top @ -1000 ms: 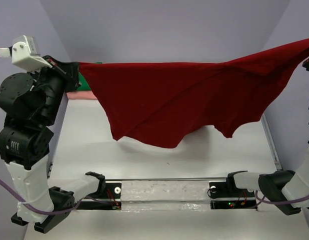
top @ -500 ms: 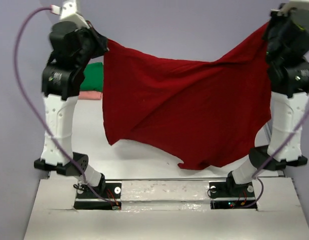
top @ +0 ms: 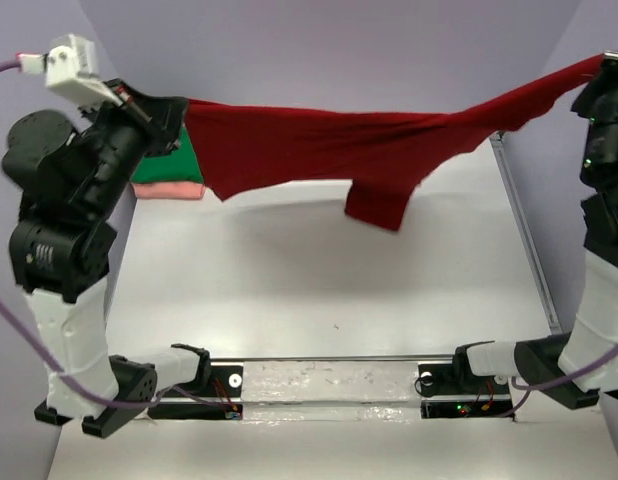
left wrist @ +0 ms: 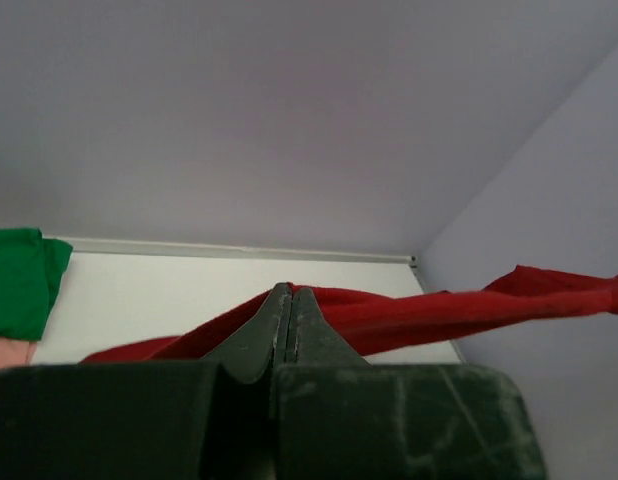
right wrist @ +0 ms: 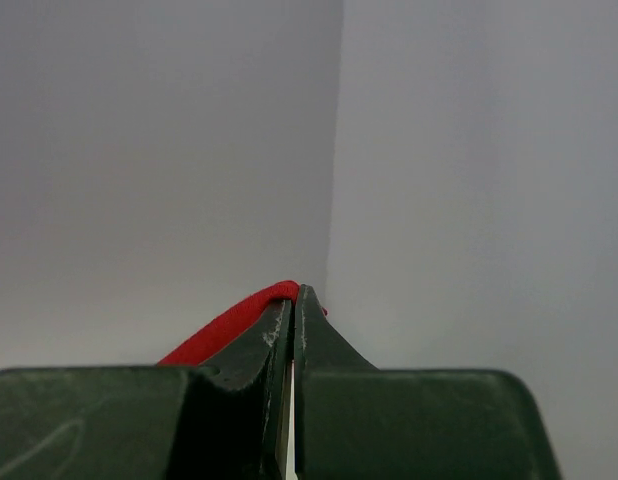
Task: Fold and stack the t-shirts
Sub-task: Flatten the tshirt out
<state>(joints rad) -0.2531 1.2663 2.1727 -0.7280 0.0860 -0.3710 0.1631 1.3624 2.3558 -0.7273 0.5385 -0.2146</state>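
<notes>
Quick update from half a second ago: my arms were standing tall and closer in, now they've swung out and down to the frame's side edges. Left end effector [top: 177,112] sits at the upper left, right end effector [right wrist: 294,295] way off at the upper right corner. The red t-shirt [top: 319,150] went from a big sheet drooping to the lower middle to a tight narrow band across the top, with just one small flap [top: 379,205] dangling right of centre. Way more of the tabletop [top: 319,290] is showing now.
</notes>
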